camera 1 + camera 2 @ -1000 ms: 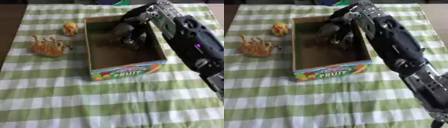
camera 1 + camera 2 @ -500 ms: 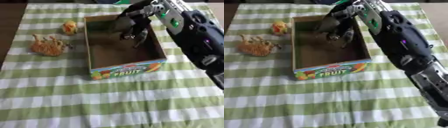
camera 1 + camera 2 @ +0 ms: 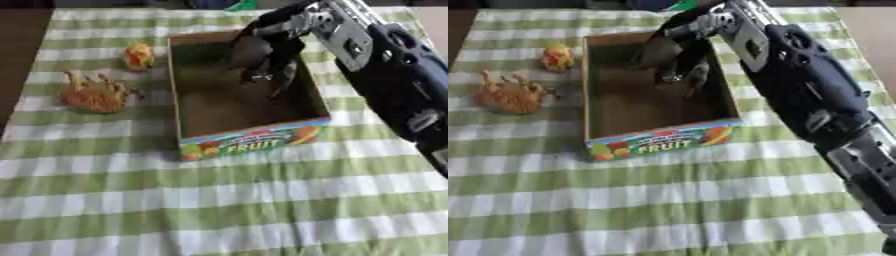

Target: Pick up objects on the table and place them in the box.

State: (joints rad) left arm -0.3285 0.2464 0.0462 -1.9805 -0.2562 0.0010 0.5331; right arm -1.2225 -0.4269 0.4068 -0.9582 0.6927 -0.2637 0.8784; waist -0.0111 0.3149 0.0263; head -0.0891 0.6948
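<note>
Where visible, green-checked tablecloth point(image 3: 219, 200).

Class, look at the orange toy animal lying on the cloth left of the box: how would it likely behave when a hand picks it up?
The orange toy animal looks small, so probably light. Its thin legs stick up, offering something to pinch but likely to snag. It lies on its side, so it seems unlikely to roll.

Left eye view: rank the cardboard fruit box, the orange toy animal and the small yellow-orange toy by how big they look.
1. Cardboard fruit box, clearly largest.
2. Orange toy animal.
3. Small yellow-orange toy, smallest; it lies farther from the camera, so the gap may be overstated.
</note>
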